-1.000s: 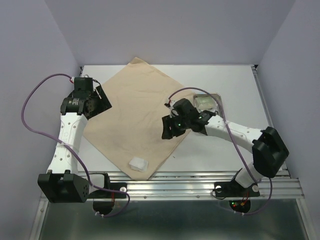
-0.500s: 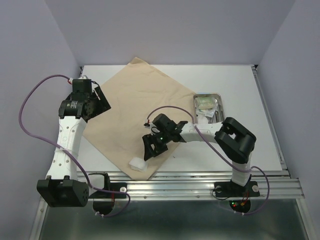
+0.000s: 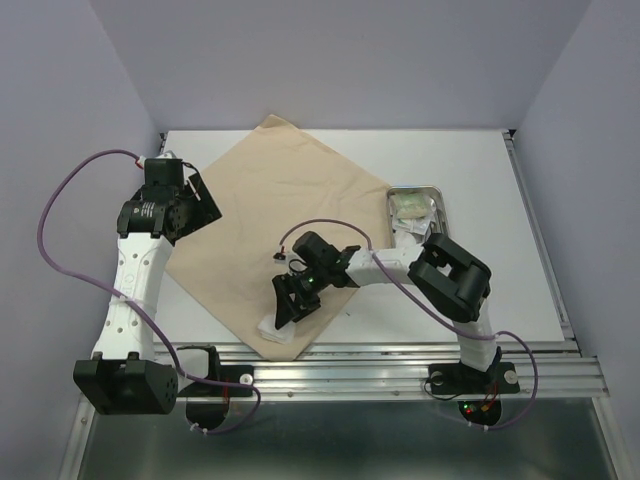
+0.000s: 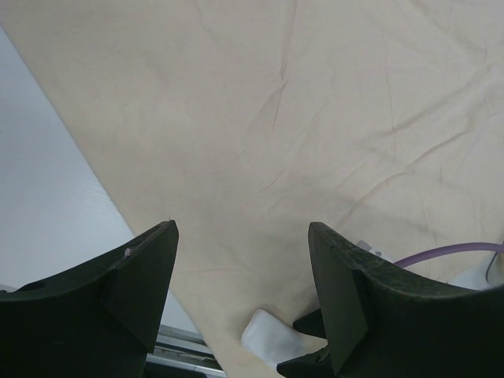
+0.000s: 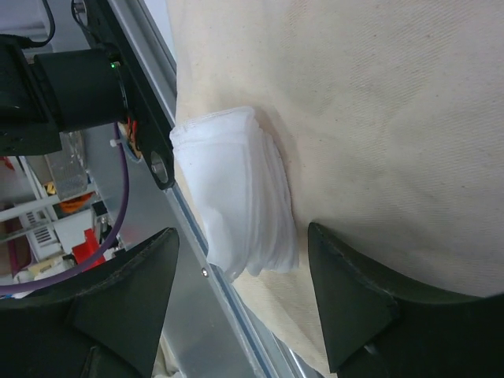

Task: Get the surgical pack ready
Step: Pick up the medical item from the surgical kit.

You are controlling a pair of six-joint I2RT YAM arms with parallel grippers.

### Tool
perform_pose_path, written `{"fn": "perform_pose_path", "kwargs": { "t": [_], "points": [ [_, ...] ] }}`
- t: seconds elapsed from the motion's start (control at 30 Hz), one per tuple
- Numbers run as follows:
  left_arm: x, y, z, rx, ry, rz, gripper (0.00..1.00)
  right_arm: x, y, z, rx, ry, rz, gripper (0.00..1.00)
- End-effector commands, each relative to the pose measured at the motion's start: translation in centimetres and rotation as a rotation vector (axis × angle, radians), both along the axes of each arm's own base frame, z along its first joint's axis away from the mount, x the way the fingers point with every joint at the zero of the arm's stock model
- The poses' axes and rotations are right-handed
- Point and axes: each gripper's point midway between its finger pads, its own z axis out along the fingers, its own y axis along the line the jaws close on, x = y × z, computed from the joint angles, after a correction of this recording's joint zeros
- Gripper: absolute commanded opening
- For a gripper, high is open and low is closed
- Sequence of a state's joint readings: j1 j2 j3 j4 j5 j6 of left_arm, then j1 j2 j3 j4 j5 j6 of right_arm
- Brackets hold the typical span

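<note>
The beige cloth sheet (image 3: 270, 225) lies spread as a diamond on the white table. A stack of white gauze pads (image 3: 272, 328) sits on its near corner, seen close in the right wrist view (image 5: 236, 193) and small in the left wrist view (image 4: 272, 337). My right gripper (image 3: 287, 308) is open just above the gauze, its jaws either side of it. My left gripper (image 3: 205, 200) is open and empty over the cloth's left corner. The steel tray (image 3: 437, 192) stands at the right with pale items in it; scissors and forceps cannot be made out.
The table's aluminium front rail (image 3: 400, 360) runs just below the cloth's near corner, also in the right wrist view (image 5: 169, 201). Purple cables (image 3: 60, 220) loop beside the left arm. Bare table lies right of the cloth.
My right arm has swung from near the tray leftward and toward the front edge, reaching the gauze on the cloth's near corner. The left arm has barely moved.
</note>
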State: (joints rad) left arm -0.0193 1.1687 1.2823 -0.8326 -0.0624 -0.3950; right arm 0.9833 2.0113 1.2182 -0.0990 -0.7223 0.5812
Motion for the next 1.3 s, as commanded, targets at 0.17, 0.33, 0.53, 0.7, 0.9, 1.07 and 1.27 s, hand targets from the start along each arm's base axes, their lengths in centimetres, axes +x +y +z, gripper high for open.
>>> {"fn": "perform_pose_path", "kwargs": {
  "t": [0.17, 0.33, 0.53, 0.7, 0.9, 1.07, 1.27],
  "points": [
    [-0.7, 0.4, 0.2, 0.009, -0.014, 0.017, 0.79, -1.4, 1.2, -0.4, 0.004, 0.040, 0.030, 0.61],
    [-0.8, 0.3, 0.1, 0.005, -0.016, 0.020, 0.79, -1.2, 1.3, -0.5, 0.001, 0.037, 0.023, 0.49],
    [-1.0, 0.3, 0.0, 0.004, -0.013, 0.021, 0.79, -1.0, 1.9, -0.5, 0.004, 0.047, 0.020, 0.51],
    [-1.0, 0.3, -0.1, 0.003, -0.013, 0.020, 0.79, -0.7, 2.2, -0.7, 0.002, 0.047, 0.015, 0.32],
    [-1.0, 0.3, -0.3, 0.003, -0.008, 0.018, 0.79, 0.5, 2.1, 0.9, -0.009, -0.038, -0.031, 0.02],
    [-0.9, 0.3, -0.4, 0.004, -0.006, 0.014, 0.78, 3.1, 1.4, 5.3, 0.034, -0.164, -0.105, 0.01],
    [-0.7, 0.2, -0.7, 0.001, 0.000, 0.010, 0.78, 9.2, -3.0, 8.6, 0.041, -0.249, -0.282, 0.01]
  ]
}}
